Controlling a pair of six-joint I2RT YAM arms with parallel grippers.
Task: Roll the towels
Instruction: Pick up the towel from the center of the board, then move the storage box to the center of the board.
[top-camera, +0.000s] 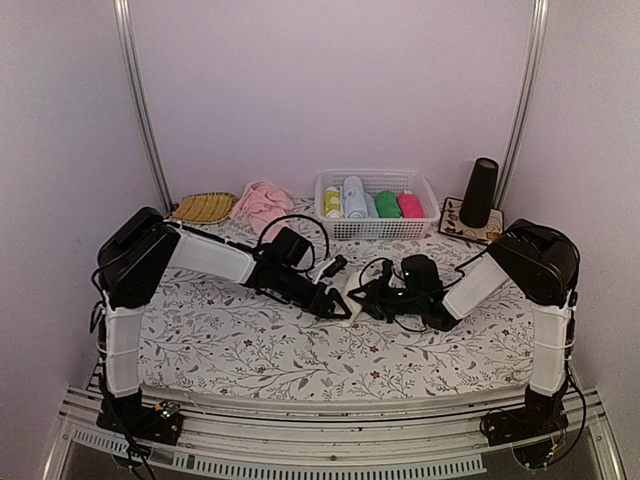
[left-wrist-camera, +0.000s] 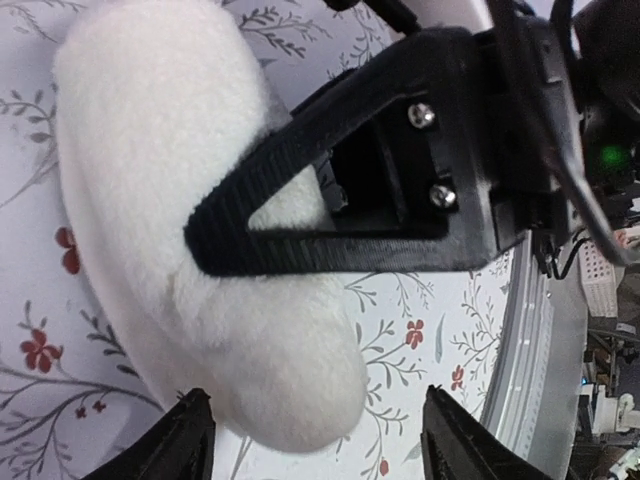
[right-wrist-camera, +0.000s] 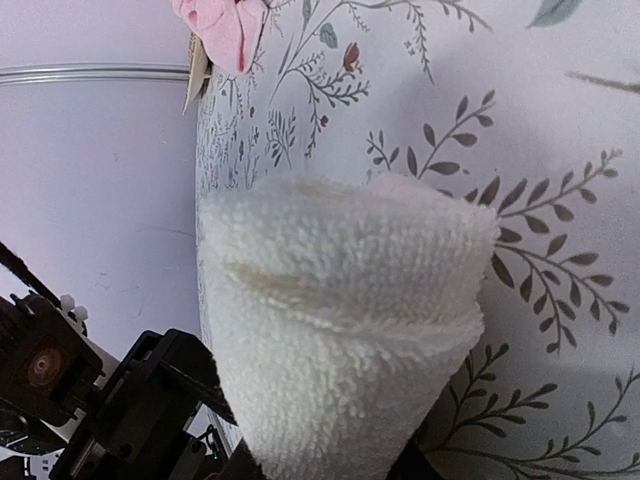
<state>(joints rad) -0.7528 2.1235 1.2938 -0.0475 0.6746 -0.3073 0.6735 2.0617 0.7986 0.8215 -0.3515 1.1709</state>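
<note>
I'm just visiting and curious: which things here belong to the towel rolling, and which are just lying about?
Job: cream towel, pink towel.
Lying about: white basket, rolled towels in it, woven tray, dark cup.

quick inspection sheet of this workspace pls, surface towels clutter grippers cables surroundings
surface: floral tablecloth, flat
job's things: cream towel rolled, mid-table; pink towel crumpled at the back, unrolled
clutter: white basket holding five towel rolls; woven tray; dark cup on a patterned mat
grippers: left gripper jaws open, cream towel's end between them; right gripper jaws closed on it
cables: black cable loop over the left arm
surroundings: pale walls, two metal rails
</note>
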